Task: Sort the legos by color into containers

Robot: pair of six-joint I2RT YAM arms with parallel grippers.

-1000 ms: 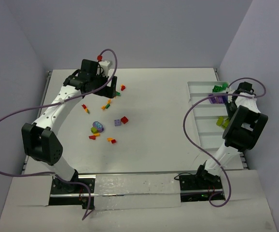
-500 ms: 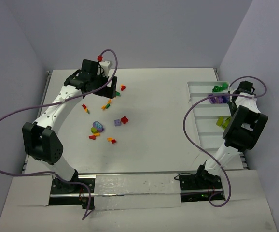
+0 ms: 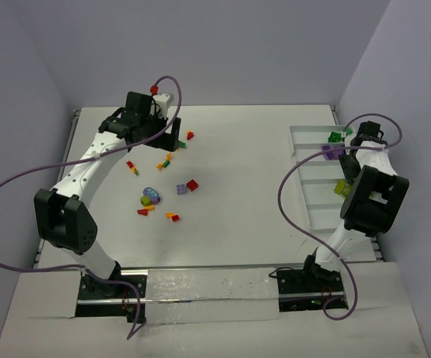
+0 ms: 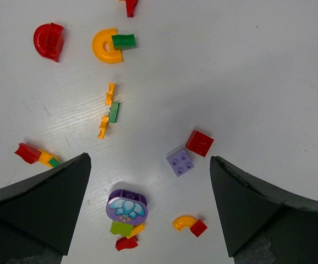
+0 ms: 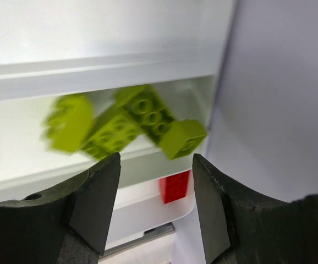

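Red lego point(image 5: 174, 187), just one, neighbours the lime legos point(image 5: 115, 129); left gripper point(image 4: 149, 165) and right gripper point(image 5: 156, 160) gape empty.

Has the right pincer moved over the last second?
Yes. In the top view the right pincer and its arm have shifted slightly left, farther over the white tray and away from the room's right wall.

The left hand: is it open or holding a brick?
Open and empty: on the left hand the fingers stand wide apart above the legos, gripping nothing.
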